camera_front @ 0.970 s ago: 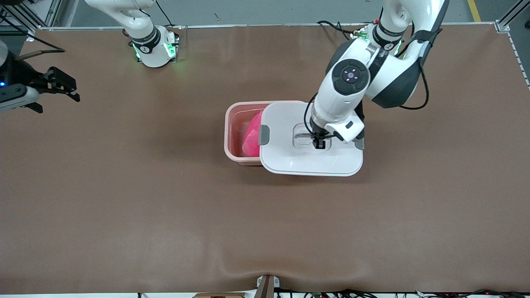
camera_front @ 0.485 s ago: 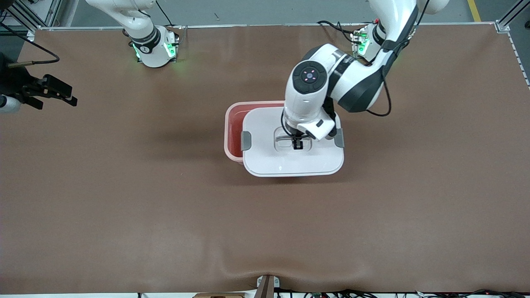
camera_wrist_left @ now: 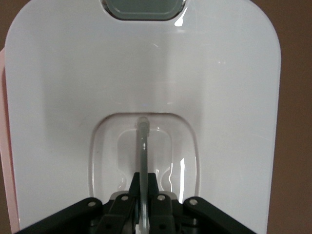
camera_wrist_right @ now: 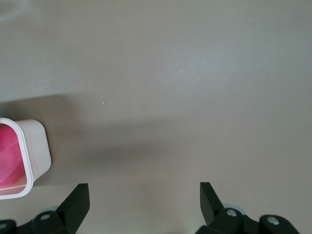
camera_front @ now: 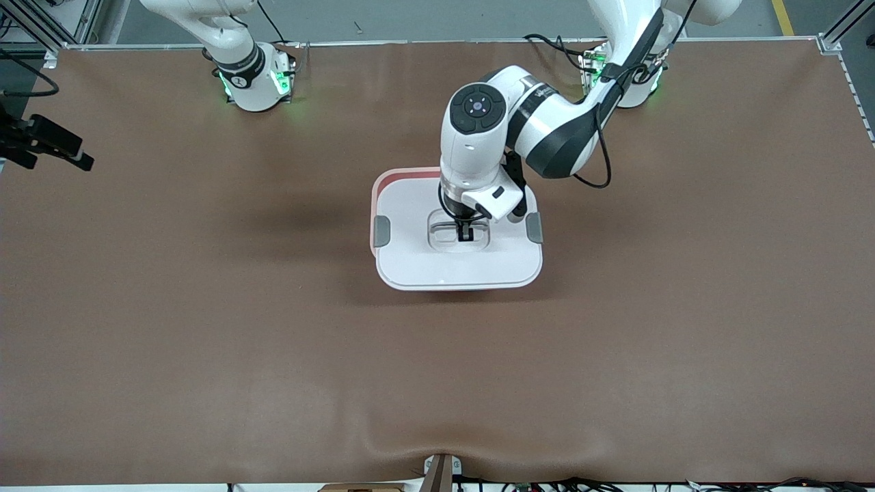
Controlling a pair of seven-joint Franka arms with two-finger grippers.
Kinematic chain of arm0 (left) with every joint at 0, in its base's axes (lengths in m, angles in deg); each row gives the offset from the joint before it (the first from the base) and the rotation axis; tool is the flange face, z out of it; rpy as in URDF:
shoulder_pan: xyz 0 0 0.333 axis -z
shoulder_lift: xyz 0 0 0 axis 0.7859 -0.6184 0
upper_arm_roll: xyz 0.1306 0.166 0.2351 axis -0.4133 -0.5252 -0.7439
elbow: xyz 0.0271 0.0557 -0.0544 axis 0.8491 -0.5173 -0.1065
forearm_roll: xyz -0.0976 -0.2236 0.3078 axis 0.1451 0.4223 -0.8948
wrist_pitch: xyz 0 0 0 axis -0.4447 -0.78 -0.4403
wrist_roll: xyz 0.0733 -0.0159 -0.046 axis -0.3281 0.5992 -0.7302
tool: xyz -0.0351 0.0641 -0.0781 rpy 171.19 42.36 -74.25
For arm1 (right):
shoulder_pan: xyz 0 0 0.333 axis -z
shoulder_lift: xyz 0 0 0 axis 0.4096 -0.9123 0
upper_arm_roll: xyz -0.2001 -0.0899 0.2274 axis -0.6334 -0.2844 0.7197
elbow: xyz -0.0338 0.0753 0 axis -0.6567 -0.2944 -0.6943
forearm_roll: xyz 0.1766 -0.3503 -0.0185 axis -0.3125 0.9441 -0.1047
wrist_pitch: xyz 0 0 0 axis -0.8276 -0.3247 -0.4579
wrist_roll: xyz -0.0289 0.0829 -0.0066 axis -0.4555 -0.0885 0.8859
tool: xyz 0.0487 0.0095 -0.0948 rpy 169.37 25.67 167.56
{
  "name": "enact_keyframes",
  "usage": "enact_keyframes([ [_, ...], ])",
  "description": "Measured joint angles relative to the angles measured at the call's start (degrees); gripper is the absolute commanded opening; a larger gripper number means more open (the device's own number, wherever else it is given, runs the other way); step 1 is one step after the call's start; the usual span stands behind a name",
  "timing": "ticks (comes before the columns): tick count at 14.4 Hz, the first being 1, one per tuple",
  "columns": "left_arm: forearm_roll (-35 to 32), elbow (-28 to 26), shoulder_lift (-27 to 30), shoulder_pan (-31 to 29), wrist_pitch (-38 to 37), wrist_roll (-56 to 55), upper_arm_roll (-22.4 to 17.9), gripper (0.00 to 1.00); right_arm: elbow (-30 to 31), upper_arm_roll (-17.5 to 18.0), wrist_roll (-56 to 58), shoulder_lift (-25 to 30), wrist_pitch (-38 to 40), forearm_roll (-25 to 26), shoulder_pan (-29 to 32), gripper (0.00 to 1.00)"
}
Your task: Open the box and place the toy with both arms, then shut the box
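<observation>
Now the white plastic lid (camera_front: 458, 263), clamped at its grey handle (camera_wrist_left: 143, 146) by the left gripper (camera_front: 466, 234), has slid nearly over the pale pink tub (camera_front: 403, 176) mid-table, hiding the toy; right gripper (camera_front: 51, 143) waits released at the table's edge.

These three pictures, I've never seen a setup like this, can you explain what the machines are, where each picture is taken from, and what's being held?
Two white robot arms stand at a brown table. The wide picture looks down from a high camera facing them. The other two come from cameras on each arm's wrist.

In the middle sits a pale pink box. The left tool is shut on the grey handle in the white lid, holding the lid over the box; a strip of box rim shows uncovered.

The right tool waits open at the right arm's end of the table. Its wrist view shows a box corner with a pink toy inside.
</observation>
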Motion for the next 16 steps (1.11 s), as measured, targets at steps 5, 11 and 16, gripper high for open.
enact_keyframes([
  [5,0.0,-1.5,-0.4,1.6,0.2,-3.7,0.0,0.00,-0.6,-0.2,0.0,-0.6,2.1,0.7,-0.2,1.00],
  [11,-0.1,-3.0,-0.5,2.9,1.4,-6.0,0.0,0.00,-0.6,-0.3,0.0,-1.2,1.9,2.2,-0.7,1.00],
  [16,-1.5,-5.1,-0.5,3.8,3.2,-6.2,0.0,0.00,-0.6,-0.3,0.0,-1.8,0.6,2.3,-0.8,1.00],
])
